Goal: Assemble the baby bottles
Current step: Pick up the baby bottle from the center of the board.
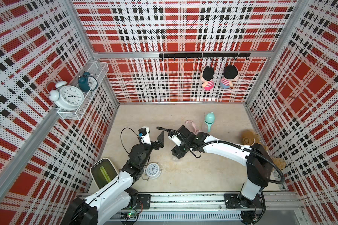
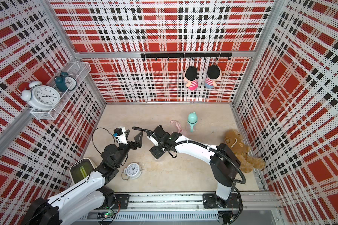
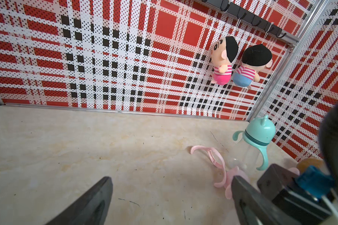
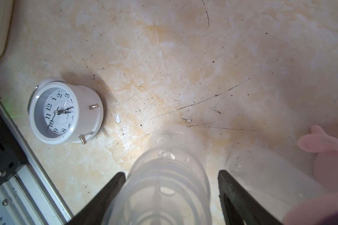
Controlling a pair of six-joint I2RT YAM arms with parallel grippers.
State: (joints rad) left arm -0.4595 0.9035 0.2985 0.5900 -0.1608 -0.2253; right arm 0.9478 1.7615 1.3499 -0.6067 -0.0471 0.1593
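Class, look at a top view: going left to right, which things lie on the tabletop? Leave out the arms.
cream device → white clock → pink ring → teal bottle → brown plush

Left arm and right arm: white shells, black joints. Black ribbed hose along the right one. Left gripper: black wedge fingers.

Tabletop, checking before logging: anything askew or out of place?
The small white alarm clock lies on its back, face up; a pink handled ring lies loose beside the upright teal bottle.
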